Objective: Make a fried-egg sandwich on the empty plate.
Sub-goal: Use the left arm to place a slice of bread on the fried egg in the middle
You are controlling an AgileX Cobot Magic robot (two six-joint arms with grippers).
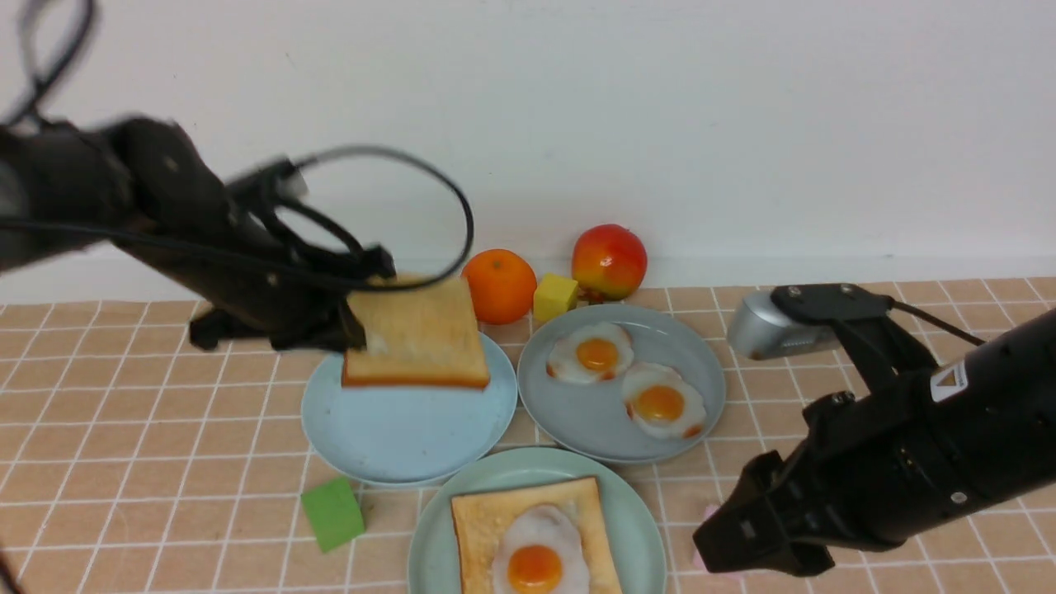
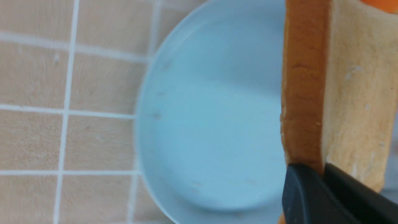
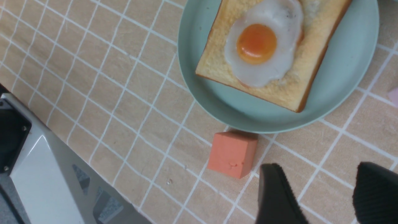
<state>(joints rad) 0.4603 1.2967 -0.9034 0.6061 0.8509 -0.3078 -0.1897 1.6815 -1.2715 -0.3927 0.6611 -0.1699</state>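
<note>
My left gripper (image 1: 356, 328) is shut on one edge of a golden-brown toast slice (image 1: 419, 334) and holds it flat in the air over the light sky-blue plate (image 1: 396, 437). The left wrist view shows the jaws (image 2: 323, 171) pinching that slice (image 2: 357, 93) above the bare blue plate (image 2: 211, 124). The mint-green plate (image 1: 639, 516) at the front holds a second toast slice (image 1: 478, 516) with a fried egg (image 1: 536, 554) on it; the right wrist view shows this plate (image 3: 351, 71), toast (image 3: 217, 59) and egg (image 3: 261, 46) too. My right gripper (image 3: 323, 186) (image 1: 726, 544) is open and empty, well above the table to the right of that plate.
A grey-blue plate (image 1: 594, 425) behind holds two more fried eggs. An orange (image 1: 499, 285), a yellow cube (image 1: 554, 297) and an apple (image 1: 609, 261) stand by the wall. A green cube (image 1: 332, 513) lies front left. A salmon cube (image 3: 232, 154) sits beside the mint plate, near my right fingers.
</note>
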